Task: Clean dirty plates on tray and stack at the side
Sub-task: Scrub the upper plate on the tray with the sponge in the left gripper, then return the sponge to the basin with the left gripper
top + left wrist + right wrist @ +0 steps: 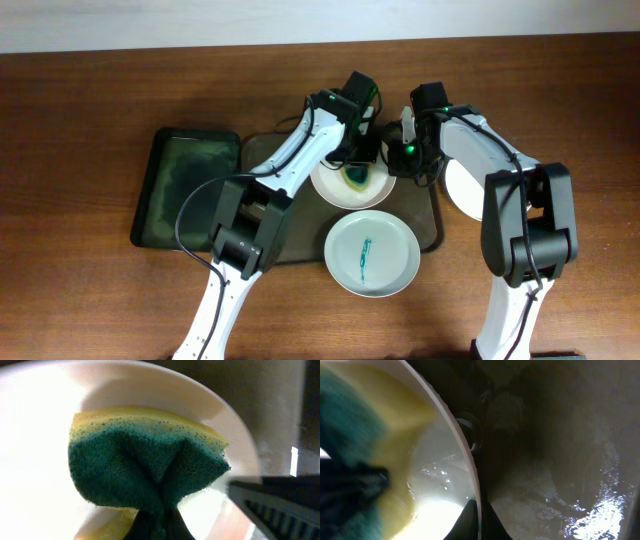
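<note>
A white plate (335, 190) lies at the back of the dark tray (432, 222). My left gripper (358, 165) is shut on a yellow and green sponge (355, 178) and presses it onto this plate. In the left wrist view the sponge (145, 465) is pinched in the fingers (160, 525) against the plate (40, 460). My right gripper (400, 152) is shut on the plate's right rim; in the right wrist view the fingers (477, 520) clamp the rim (440, 485). A second plate (372, 254) with a green smear lies at the tray's front.
A dark green basin (185, 190) stands left of the tray. A white plate (460, 190) lies on the table right of the tray, partly under my right arm. The wet tray floor (560, 460) shows in the right wrist view.
</note>
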